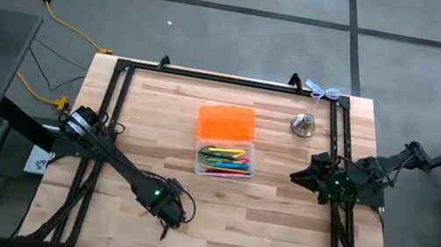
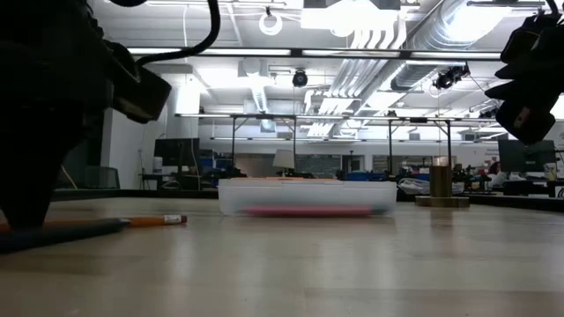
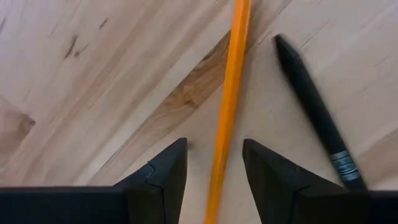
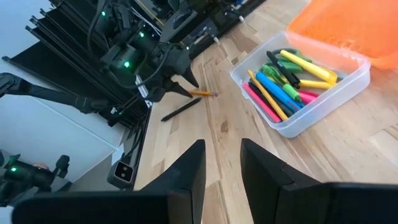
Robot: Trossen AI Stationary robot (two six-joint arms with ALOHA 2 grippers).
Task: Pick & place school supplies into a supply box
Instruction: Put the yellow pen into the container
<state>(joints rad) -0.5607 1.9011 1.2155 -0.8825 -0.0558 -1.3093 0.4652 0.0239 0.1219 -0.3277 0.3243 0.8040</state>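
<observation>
While your right gripper (image 1: 293, 178) waits open, your left gripper (image 3: 214, 163) straddles the thin orange pencil (image 3: 231, 99), jaws open, beside the black pen (image 3: 314, 109).

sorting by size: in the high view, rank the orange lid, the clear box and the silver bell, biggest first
1. orange lid and clear box: look about alike, so not ranked apart.
2. silver bell: clearly smallest.
</observation>
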